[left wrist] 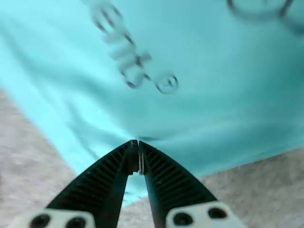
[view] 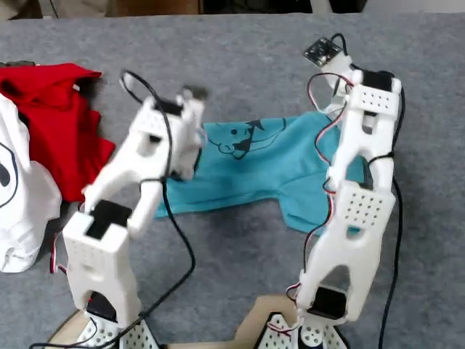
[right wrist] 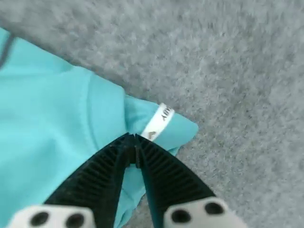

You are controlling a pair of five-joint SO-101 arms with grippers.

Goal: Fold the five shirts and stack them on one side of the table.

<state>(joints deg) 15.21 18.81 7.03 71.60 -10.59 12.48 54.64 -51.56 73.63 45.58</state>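
Note:
A teal shirt [view: 254, 163] with a dark printed figure lies spread across the middle of the grey table. My left gripper [view: 197, 138] sits at the shirt's left edge. In the left wrist view its jaws [left wrist: 137, 154] are shut, pinching a fold of the teal shirt [left wrist: 199, 95]. My right gripper [view: 330, 109] is at the shirt's far right corner. In the right wrist view it [right wrist: 132, 145] is shut on the teal cloth [right wrist: 52, 123] beside a small white label [right wrist: 159, 121]. A red shirt [view: 58, 120] and a white shirt [view: 18, 196] lie crumpled at the table's left.
Grey felt covers the table [view: 240, 58], bare along the far side and at the front between the arm bases. Cables hang from both arms. The red and white shirts take up the left edge.

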